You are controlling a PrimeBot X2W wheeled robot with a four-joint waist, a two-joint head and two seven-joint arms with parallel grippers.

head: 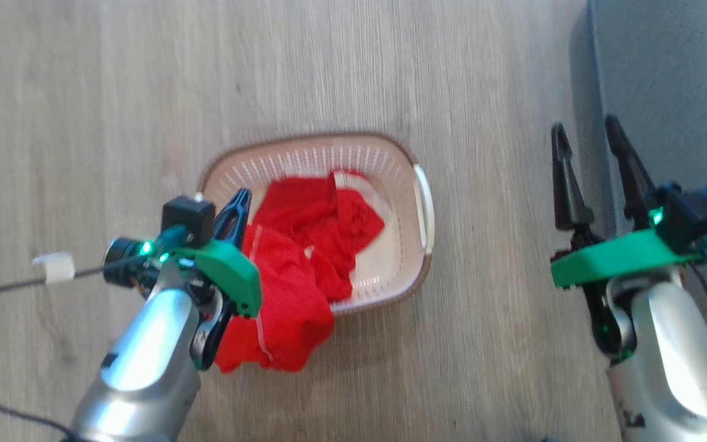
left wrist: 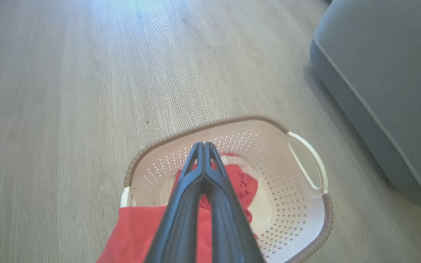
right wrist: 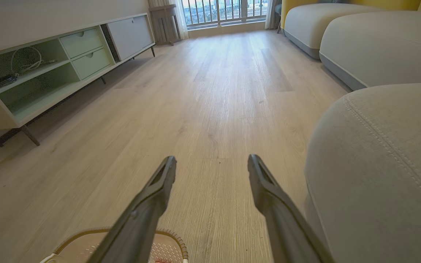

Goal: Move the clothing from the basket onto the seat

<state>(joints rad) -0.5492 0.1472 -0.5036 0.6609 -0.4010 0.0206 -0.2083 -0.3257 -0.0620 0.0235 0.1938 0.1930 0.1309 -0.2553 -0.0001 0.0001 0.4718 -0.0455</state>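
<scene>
Red clothing (head: 295, 288) below closed, empty left gripper (left wrist: 204, 147)

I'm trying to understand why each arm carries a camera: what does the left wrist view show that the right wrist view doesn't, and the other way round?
Left wrist view's own: the left gripper, fingers shut and empty, red clothing hanging over the near rim of the basket, and more lying inside.
Right wrist view's own: the right gripper, fingers wide apart and empty, a long cabinet with shelves and drawers, a window, and more cushions beyond.
Shared: the basket, the grey seat beside it and the wooden floor.
</scene>
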